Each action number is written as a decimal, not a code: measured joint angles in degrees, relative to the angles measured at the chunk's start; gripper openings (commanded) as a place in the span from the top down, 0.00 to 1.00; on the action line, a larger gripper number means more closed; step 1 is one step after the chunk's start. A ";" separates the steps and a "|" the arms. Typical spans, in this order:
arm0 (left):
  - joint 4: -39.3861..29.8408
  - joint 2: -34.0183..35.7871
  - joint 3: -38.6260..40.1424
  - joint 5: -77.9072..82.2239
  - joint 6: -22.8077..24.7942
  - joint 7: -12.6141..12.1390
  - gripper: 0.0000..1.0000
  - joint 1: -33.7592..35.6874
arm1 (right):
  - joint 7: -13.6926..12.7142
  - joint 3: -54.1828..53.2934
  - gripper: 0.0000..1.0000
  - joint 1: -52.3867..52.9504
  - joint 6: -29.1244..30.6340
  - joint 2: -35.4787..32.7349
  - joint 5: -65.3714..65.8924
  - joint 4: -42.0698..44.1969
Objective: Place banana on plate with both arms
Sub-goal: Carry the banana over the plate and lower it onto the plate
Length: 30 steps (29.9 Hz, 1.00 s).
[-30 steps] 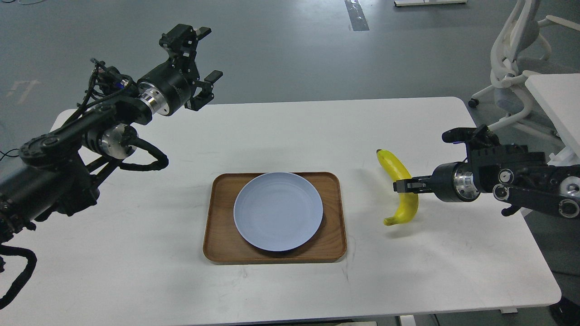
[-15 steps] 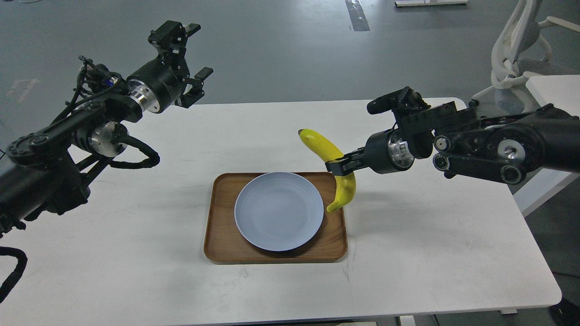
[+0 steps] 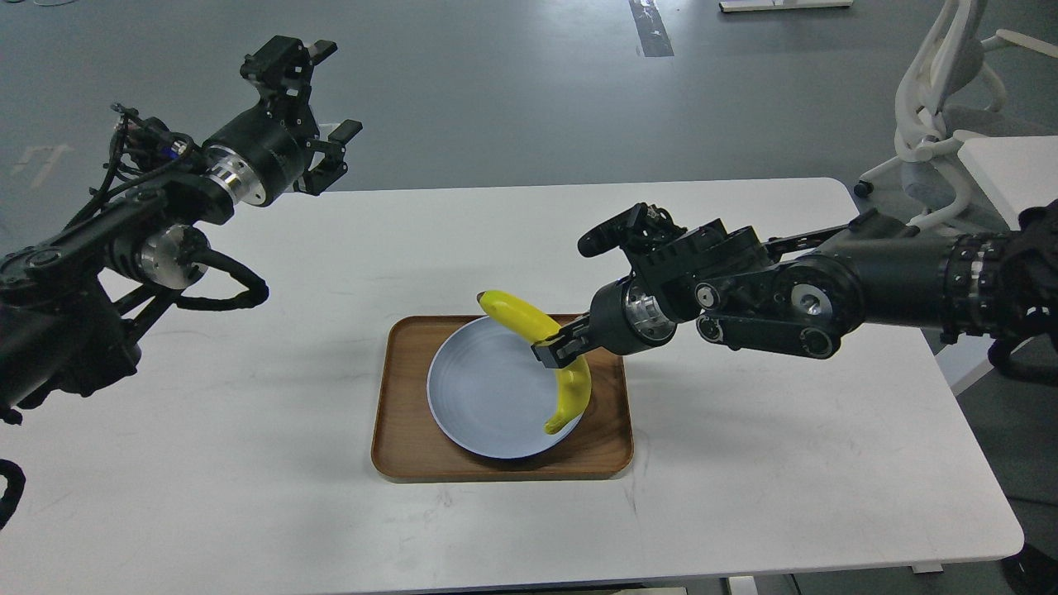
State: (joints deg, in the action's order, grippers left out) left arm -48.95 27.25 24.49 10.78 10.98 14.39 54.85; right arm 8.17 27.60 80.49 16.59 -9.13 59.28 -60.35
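Observation:
The yellow banana (image 3: 529, 326) is held at its middle by my right gripper (image 3: 555, 347), which is shut on it. The banana hangs over the right part of the pale blue-grey plate (image 3: 488, 388), its lower tip near the plate's right rim. I cannot tell if it touches the plate. The plate sits in a brown wooden tray (image 3: 413, 446) at the table's middle. My left gripper (image 3: 318, 99) is open and empty, raised high beyond the table's far left edge, well away from the plate.
The white table (image 3: 785, 463) carries only the tray. A white office chair (image 3: 942, 107) and another white table edge (image 3: 1004, 173) stand at the far right. Grey floor lies beyond the table.
My right arm has carried the banana leftward from the table's right side to above the plate. My left arm has drawn back to the left and up a little.

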 measured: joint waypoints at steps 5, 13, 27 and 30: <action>0.00 -0.05 -0.03 0.07 0.15 0.16 0.02 0.00 | -0.19 0.00 0.88 -0.56 0.06 3.18 -1.46 1.83; 0.00 -0.11 -0.06 0.12 0.28 0.20 0.02 -0.01 | -0.54 0.38 0.82 -0.67 1.86 3.82 -2.14 2.24; 0.00 -0.33 -0.04 0.03 0.34 0.19 0.02 0.32 | -1.72 0.06 0.04 -0.76 2.66 3.15 -7.48 3.51; 0.00 -0.28 0.02 -0.09 0.36 0.02 0.02 0.59 | -1.83 -0.08 0.01 -0.30 2.74 3.17 -8.94 3.60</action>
State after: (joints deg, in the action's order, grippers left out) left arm -48.95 26.98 24.51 10.68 11.34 14.41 55.44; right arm 6.34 27.52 80.19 19.33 -5.96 50.34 -56.74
